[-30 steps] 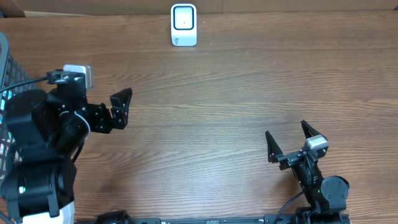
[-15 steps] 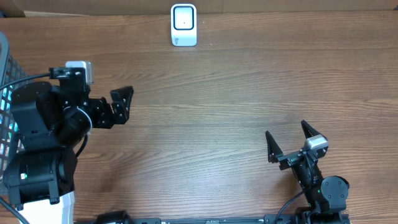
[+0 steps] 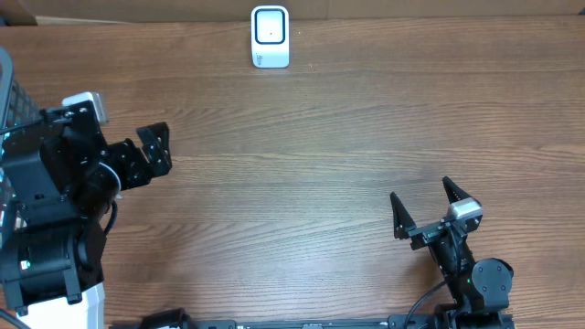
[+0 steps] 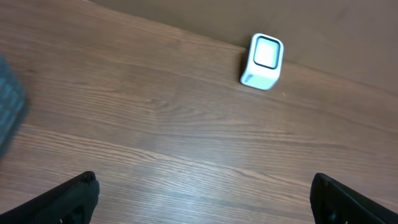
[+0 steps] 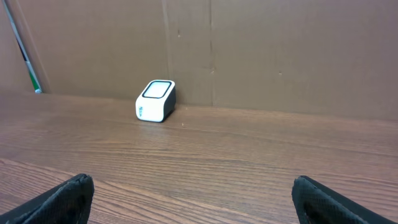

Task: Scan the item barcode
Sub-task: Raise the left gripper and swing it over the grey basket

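Observation:
A white barcode scanner (image 3: 270, 37) stands upright at the table's far edge; it also shows in the left wrist view (image 4: 262, 60) and the right wrist view (image 5: 155, 101). The item is in view in every frame. My left gripper (image 3: 157, 148) hovers over the left part of the table, open, with only bare wood between its fingers (image 4: 203, 186). My right gripper (image 3: 420, 192) rests near the front right, open and empty (image 5: 193, 183), pointing toward the scanner.
A wire basket (image 3: 5, 100) stands at the left edge, partly hidden behind the left arm; it appears as a blurred grey-blue shape (image 4: 9, 106) in the left wrist view. A brown cardboard wall (image 5: 261, 50) closes off the back of the wooden table (image 3: 320, 137).
The left arm has swung leftward, carrying its open gripper left and slightly toward the far side, closer to the basket. The right arm has not moved.

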`<action>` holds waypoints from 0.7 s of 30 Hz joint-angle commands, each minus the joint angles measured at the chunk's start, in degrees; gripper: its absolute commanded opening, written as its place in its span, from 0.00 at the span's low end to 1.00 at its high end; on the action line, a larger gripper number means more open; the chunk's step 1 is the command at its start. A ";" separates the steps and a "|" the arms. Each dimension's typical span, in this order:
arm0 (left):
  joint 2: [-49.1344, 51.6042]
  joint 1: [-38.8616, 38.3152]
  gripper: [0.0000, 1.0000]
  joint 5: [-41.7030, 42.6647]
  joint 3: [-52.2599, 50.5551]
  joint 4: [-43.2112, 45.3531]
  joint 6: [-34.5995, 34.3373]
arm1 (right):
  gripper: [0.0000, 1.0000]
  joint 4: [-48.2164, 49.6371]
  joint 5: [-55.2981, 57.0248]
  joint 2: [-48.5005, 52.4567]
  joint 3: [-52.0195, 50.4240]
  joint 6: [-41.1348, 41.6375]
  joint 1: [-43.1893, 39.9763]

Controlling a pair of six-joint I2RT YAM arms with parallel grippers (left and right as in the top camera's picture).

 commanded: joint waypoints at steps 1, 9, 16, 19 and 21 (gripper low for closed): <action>-0.07 0.42 1.00 -2.99 1.51 0.52 -1.07 | 1.00 0.26 -0.11 -0.42 -0.59 0.13 -0.11; -0.02 0.42 1.00 -4.46 1.51 0.59 -1.66 | 1.00 0.26 -0.11 -0.42 -0.59 0.13 -0.11; 0.20 0.44 1.00 -4.44 1.55 1.09 -1.64 | 1.00 0.26 -0.11 -0.42 -0.59 0.15 -0.11; 1.25 0.46 1.00 -4.44 2.60 1.11 -1.64 | 1.00 0.26 -0.11 -0.42 -0.59 0.13 -0.11; 2.38 0.57 1.00 -4.42 4.44 0.20 -1.62 | 1.00 0.26 -0.11 -0.42 -0.59 0.13 -0.11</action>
